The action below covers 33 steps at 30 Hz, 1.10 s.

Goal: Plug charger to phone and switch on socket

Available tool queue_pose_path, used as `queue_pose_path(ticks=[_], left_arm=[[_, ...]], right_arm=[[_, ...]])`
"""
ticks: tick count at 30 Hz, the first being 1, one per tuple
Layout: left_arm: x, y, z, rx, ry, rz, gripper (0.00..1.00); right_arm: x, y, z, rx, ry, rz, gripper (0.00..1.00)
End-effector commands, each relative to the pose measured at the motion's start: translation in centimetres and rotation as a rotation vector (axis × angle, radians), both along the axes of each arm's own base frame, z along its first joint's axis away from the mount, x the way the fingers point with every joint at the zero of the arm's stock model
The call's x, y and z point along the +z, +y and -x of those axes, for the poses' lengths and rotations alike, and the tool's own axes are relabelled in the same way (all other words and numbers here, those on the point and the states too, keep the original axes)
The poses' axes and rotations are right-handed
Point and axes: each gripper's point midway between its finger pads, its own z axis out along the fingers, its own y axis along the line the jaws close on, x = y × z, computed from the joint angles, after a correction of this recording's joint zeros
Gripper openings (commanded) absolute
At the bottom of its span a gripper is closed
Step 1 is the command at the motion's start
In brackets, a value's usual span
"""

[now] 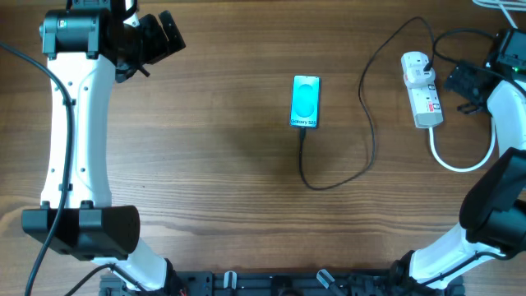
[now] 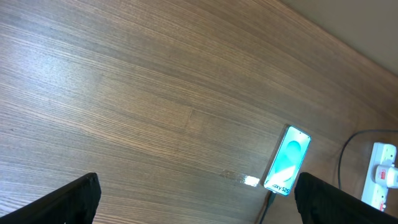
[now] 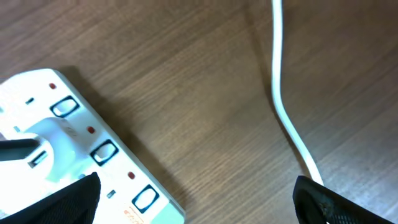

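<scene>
The phone [image 1: 305, 101] lies screen up at the table's middle, screen lit light blue; it also shows in the left wrist view [image 2: 288, 160]. The thin black charger cable [image 1: 367, 123] runs from the phone's near end, loops and goes up to a white plug on the socket [image 1: 425, 96]. The socket block also shows in the right wrist view [image 3: 74, 143], with red marks and rocker switches. My right gripper [image 1: 452, 85] is open and empty just right of the socket, its fingers wide apart [image 3: 199, 205]. My left gripper [image 1: 168, 37] is open and empty, far left [image 2: 199, 202].
The socket's thick white cord [image 1: 460, 160] curves off its near end toward my right arm; it also crosses the right wrist view [image 3: 286, 106]. The socket's end shows at the right edge of the left wrist view [image 2: 382, 174]. The table is wood-grained.
</scene>
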Motion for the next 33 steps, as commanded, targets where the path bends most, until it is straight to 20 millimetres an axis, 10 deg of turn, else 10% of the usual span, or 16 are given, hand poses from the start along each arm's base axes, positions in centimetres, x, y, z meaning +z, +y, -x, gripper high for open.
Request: queue_pose_path(ticks=[1,13,33], left_arm=[[-0.4,0.3,0.0,0.0,0.01,-0.013,1.0],[-0.4,0.3,0.0,0.0,0.01,-0.013,1.0],[-0.4,0.3,0.0,0.0,0.01,-0.013,1.0]], right_arm=[[0.9,0.3,-0.9,0.031,-0.044,-0.001,1.0],[-6.3,0.9,-2.2,-0.083,-0.024,-0.153,1.0],[-9.4,2.4,-2.6,-0.098,-0.01,-0.269,1.0]])
